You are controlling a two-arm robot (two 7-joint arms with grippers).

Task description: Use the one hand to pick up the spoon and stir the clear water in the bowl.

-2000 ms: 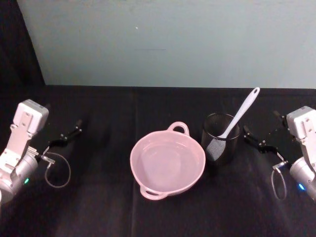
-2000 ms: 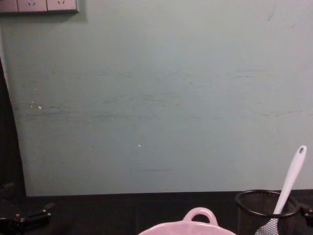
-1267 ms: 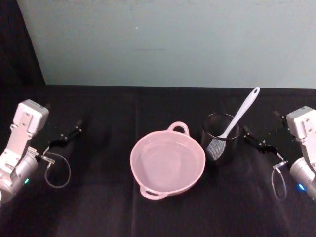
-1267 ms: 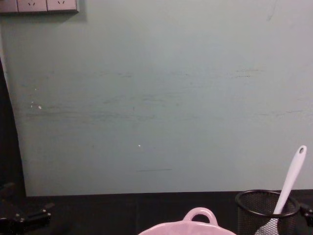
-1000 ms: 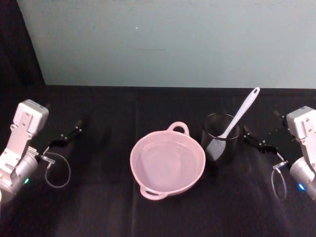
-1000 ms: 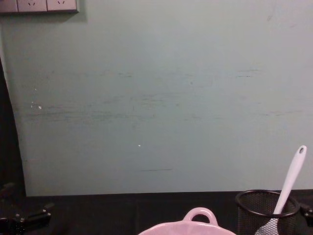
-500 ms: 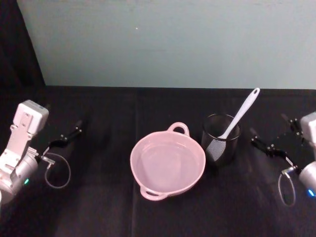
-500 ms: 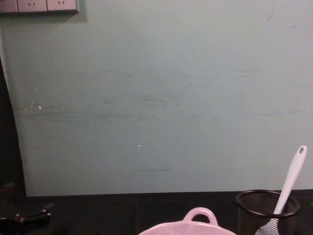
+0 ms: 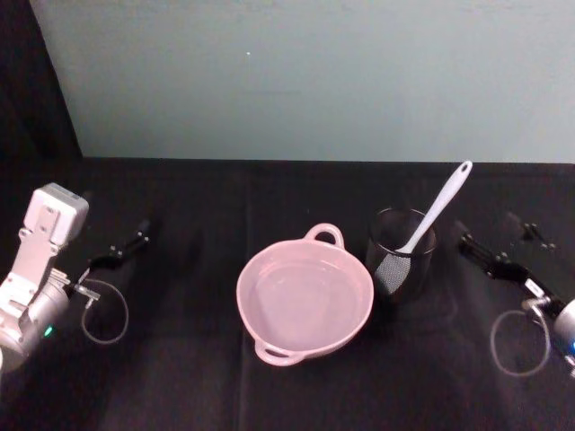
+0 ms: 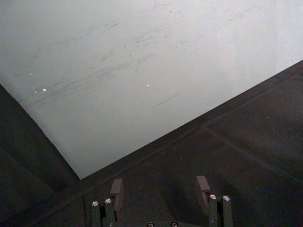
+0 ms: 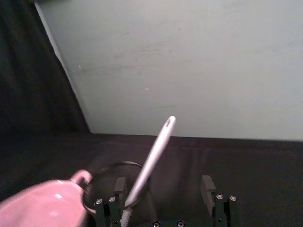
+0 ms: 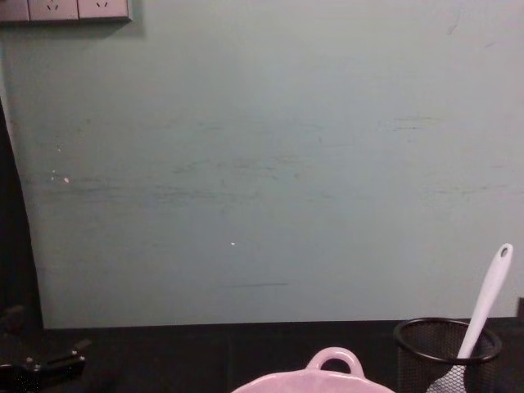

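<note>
The spoon (image 9: pixel 436 206) stood head-down in the mesh cup (image 9: pixel 402 262) just right of the bowl (image 9: pixel 260 269), its handle leaning up and away from the bowl. The right gripper (image 9: pixel 500 241) hung farther right of the bowl, past the cup and apart from it. Its fingers (image 11: pixel 207 183) were spread wide with nothing between them. The left gripper (image 10: pixel 159 187) sat idle well left of the bowl, likewise wide open and empty.

We judged the step to be the reach for the spoon, with nothing grasped yet. To do it well, we thought the fingers should close squarely across the bare handle above the cup's rim. They should then draw it out along its lean, so the flat head would not catch the mesh and tip the light cup toward the bowl.

We could read no brand, label or writing anywhere; the wall sockets (image 12: pixel 65 8) bore no legible mark.
</note>
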